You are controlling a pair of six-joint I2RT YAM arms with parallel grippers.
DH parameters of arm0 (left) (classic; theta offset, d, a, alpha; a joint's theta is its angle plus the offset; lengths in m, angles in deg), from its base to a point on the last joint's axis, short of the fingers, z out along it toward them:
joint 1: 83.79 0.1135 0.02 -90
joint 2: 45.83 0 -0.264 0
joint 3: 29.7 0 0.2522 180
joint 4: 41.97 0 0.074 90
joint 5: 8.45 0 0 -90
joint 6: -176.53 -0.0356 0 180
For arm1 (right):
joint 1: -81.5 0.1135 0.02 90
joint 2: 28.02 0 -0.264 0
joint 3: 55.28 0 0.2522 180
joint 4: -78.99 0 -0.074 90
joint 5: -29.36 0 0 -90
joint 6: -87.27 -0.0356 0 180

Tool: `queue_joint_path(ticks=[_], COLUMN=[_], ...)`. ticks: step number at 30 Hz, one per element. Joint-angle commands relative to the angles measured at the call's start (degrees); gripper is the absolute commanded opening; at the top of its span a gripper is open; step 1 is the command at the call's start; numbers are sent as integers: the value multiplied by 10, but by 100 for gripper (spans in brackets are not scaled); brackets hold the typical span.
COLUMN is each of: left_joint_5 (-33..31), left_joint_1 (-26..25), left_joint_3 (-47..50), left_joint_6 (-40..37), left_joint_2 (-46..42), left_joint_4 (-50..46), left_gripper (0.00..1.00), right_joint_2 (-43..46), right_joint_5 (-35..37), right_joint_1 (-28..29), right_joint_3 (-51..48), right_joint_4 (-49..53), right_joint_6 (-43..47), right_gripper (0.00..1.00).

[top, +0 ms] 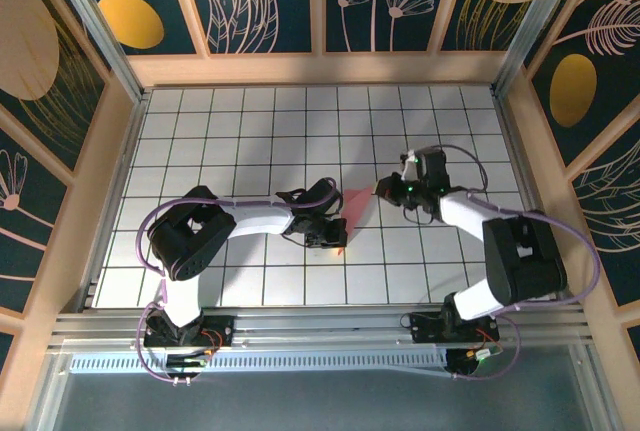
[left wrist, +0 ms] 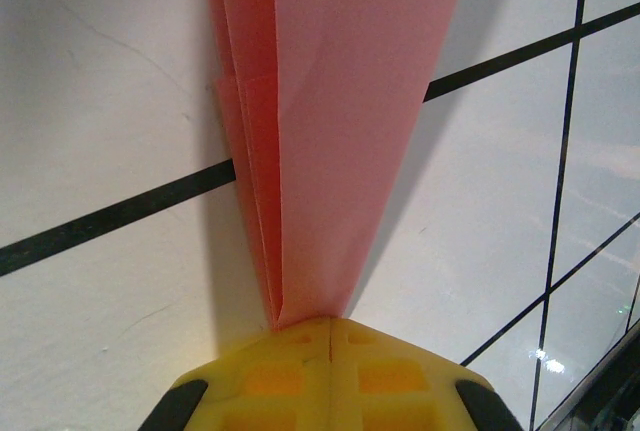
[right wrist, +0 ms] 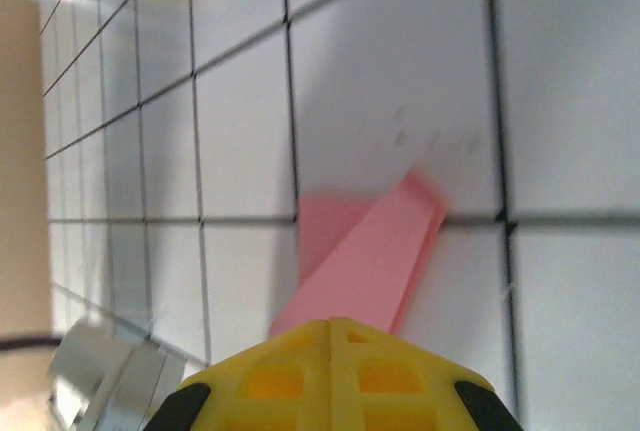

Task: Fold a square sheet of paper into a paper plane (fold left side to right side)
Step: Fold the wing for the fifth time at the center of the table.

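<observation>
Yellow pads of left tool (left wrist: 330, 329) are clenched on the narrow tip of the paper plane (left wrist: 330, 131), and layered pink folds fan away from it. Right tool (right wrist: 332, 329) is closed but empty, above the paper. Plane lies between both tools, over the middle of the white tiled surface (left wrist: 100, 101).

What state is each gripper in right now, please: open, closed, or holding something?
Left gripper: closed, pinching the narrow pointed end of the paper plane.
Right gripper: closed, holding nothing, just above the paper plane.
</observation>
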Motion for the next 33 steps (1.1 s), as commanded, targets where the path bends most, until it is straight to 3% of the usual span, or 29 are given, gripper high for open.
queue_joint_path(ticks=[1,5,10,23,33], left_joint_5=[-49,-50,-50,-50,-51], left_joint_1=[-1,-1,0,-1,-1], left_joint_3=[18,18,16,15,21], left_joint_6=[-3,-2,-3,-4,-1], left_joint_2=[32,32,32,34,22], left_joint_4=[-89,-89,-90,-91,-81], left_gripper=[0,0,0,0,0], right_joint_2=[25,20,-21,-80,-126], right_joint_5=[-17,-21,-18,-21,-12], right_joint_1=[48,96,125,141,142], right_joint_3=[-50,-87,-86,-59,-64], right_joint_4=[-33,-99,-129,-155,-110], right_joint_6=[-82,-148,-168,-176,-176], right_gripper=[0,0,0,0,0])
